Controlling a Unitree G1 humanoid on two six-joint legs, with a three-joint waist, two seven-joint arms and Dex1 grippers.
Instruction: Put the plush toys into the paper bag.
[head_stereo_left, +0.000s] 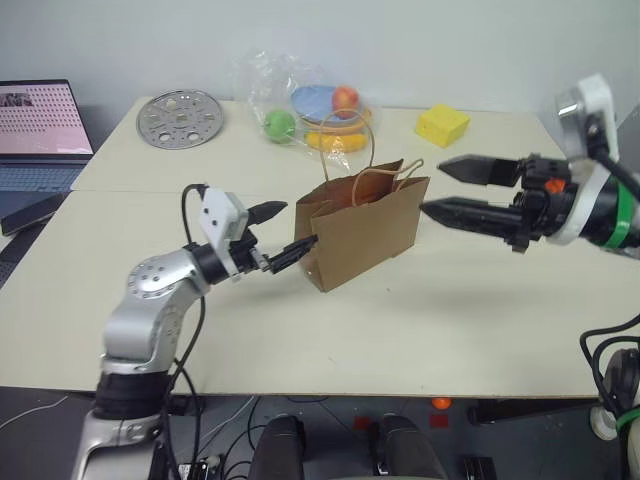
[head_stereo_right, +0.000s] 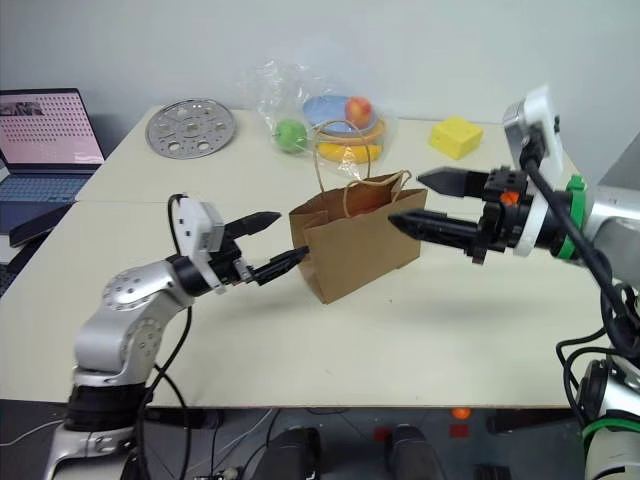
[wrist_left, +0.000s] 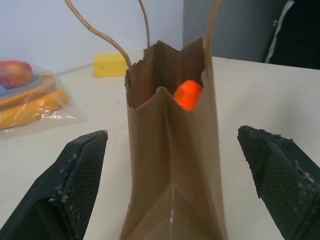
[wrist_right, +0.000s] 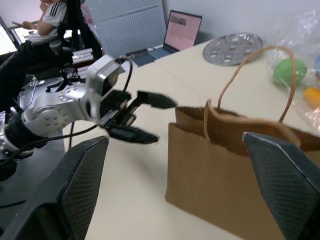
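- Your left gripper is nearest you, fingers spread, empty, beside the paper bag.
- Your right gripper hangs released opposite.
- Orange plush toy inside.

One paper bag, one carrot toy

Paper bag: matt brown kraft, creased, twisted paper handles. Tabletop: smooth, matt cream. Perforated disc, at 10 o'clock from the bag: dull metal. Fruit bag: glossy clear crinkled plastic.
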